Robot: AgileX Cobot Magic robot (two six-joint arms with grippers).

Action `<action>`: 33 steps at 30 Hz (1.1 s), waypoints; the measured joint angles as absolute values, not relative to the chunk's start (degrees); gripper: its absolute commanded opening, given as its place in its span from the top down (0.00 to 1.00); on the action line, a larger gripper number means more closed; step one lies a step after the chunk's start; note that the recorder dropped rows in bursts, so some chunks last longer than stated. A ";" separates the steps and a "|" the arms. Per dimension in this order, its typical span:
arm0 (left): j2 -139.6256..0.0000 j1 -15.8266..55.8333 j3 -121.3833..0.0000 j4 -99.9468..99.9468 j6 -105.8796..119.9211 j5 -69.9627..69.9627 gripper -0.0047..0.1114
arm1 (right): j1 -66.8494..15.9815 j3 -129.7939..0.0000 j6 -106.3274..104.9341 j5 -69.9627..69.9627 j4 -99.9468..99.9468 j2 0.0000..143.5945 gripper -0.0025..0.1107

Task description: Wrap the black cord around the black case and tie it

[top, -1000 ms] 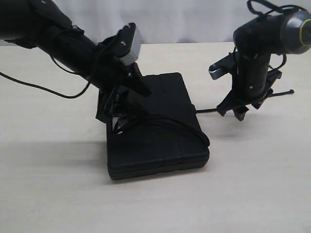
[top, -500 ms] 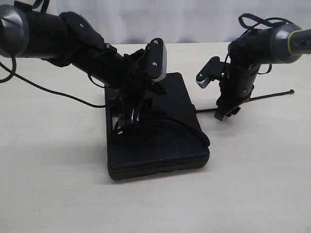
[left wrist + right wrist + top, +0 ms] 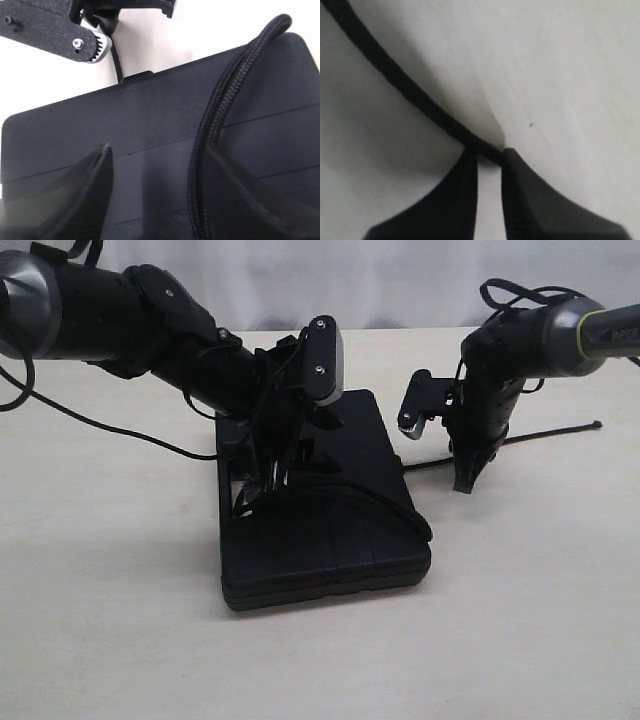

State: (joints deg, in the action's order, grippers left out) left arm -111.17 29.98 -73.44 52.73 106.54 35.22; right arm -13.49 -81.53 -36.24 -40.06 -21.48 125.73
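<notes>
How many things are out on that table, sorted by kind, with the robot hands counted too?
black case: 1
black cord: 1
robot hands: 2, the left hand and the right hand
Total: 4

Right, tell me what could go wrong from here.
The right tool pinches the thin braided black cord only at its very tips, so a pull may slip it free. The left tool stands open astride the cord on the flat matte black plastic case; nothing pins it, so the loop could slide off.
</notes>
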 measured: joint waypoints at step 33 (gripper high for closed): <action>-111.17 30.01 -73.44 51.36 105.22 35.97 0.52 | -13.31 -80.48 -40.87 -67.85 4.14 122.81 0.84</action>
State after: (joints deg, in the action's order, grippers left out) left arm -111.17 30.01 -73.44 51.36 105.22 35.97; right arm -13.31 -80.48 -40.87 -67.85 4.14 122.81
